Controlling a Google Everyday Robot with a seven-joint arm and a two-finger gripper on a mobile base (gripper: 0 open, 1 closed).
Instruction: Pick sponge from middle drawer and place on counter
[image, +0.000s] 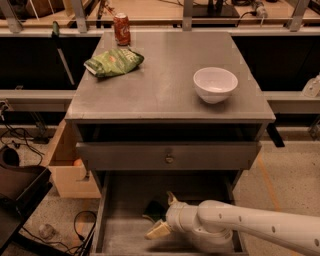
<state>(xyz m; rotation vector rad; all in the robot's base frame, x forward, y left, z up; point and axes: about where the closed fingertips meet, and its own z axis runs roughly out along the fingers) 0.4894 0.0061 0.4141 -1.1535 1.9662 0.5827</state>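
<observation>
The middle drawer is pulled out at the bottom of the view, with its plank floor showing. The sponge lies in it as a small dark shape, its right part hidden by my hand. My gripper reaches into the drawer from the right on a white arm. It is open, with one fingertip behind the sponge and the other in front of it. The counter is the grey cabinet top above.
On the counter stand a white bowl, a crinkled green snack bag and a red can. A shut drawer with a round knob overhangs the open one. A cardboard box and cables lie on the floor at left.
</observation>
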